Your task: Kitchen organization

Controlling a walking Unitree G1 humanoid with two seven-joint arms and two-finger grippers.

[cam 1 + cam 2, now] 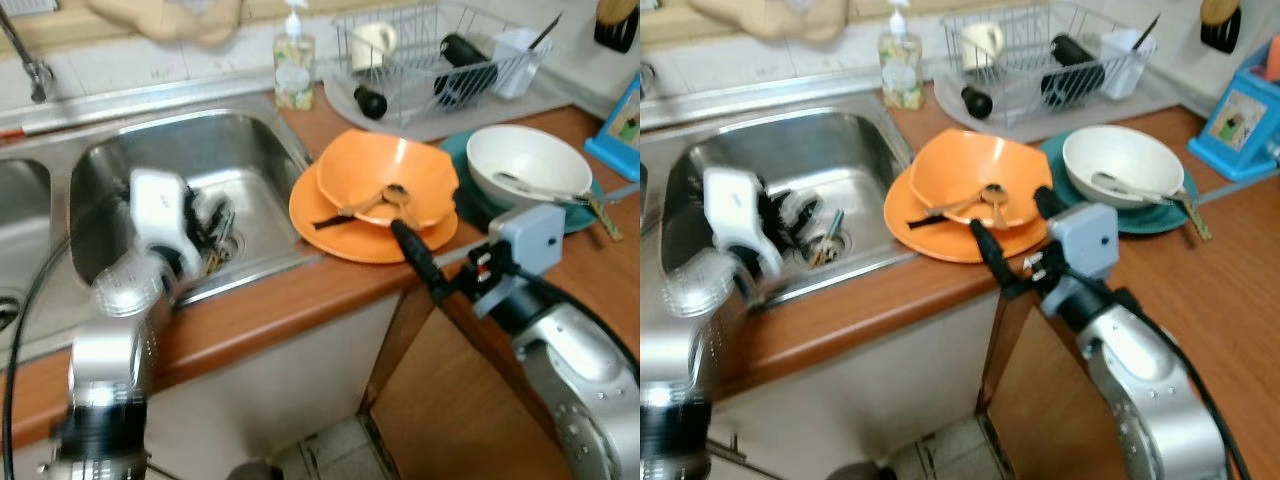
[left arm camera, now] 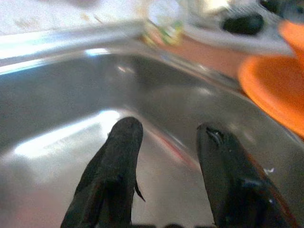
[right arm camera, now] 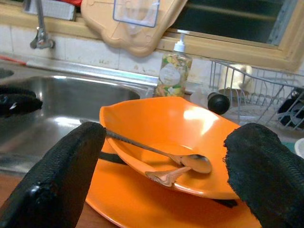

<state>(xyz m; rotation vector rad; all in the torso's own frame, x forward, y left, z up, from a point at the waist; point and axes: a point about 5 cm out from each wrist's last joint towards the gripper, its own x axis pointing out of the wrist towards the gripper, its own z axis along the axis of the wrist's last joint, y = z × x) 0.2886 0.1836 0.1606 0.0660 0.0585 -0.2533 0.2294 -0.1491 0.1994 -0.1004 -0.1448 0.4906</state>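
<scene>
Spoon [image 3: 161, 153] lying flat in orange bowl [image 1: 385, 175], handle toward sink [image 1: 255, 150].
Right gripper [image 3: 164, 175] spread wide before bowl; left gripper [image 2: 166, 142] spread apart, empty, inside sink.

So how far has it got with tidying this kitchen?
Some things already sit in the dish rack. Right now the left gripper hangs open, holding nothing, inside the sink, and the right gripper, also open, faces the orange bowl with two spoons in it. Left: that bowl on its orange plate, the white bowl on the teal plate, and cutlery by the drain.
</scene>
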